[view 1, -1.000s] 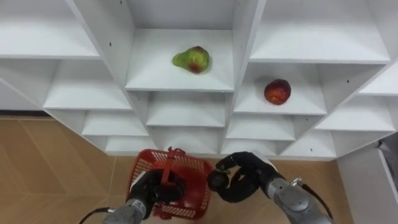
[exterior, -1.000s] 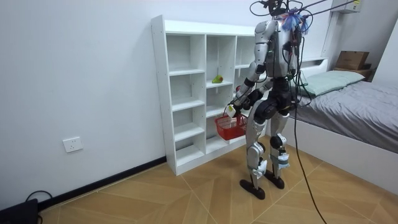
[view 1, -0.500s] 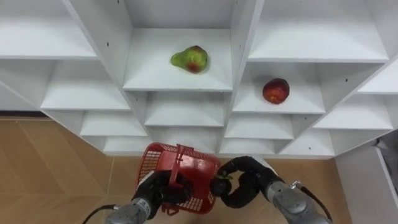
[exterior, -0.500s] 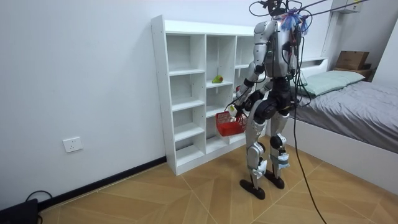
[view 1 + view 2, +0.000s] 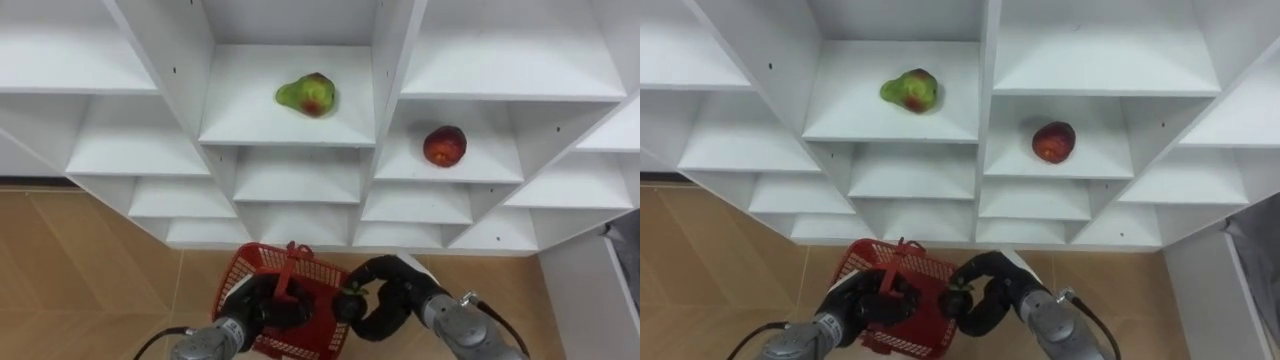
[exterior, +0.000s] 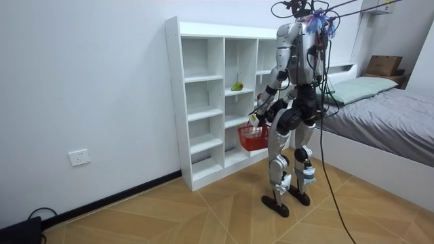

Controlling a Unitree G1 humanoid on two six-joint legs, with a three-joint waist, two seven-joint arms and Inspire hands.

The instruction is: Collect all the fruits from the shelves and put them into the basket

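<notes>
Stands facing the white closet (image 5: 250, 122). Grips the red basket (image 5: 322, 268) by its handle with the left robot hand (image 5: 262, 310), fingers curled round it. Clamps a dark fruit (image 5: 347, 305) in the right robot hand (image 5: 388, 298), right at the basket's rim. Looks like the drop-in step: next, over the rim and release. Green-red pear (image 5: 307, 94) and red apple (image 5: 444, 146) on separate shelves, yet to collect.

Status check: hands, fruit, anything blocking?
Left hand shut on red basket handle. Right hand shut on dark fruit, at basket's rim. Green fruit and red fruit on shelves. Nothing blocking.
</notes>
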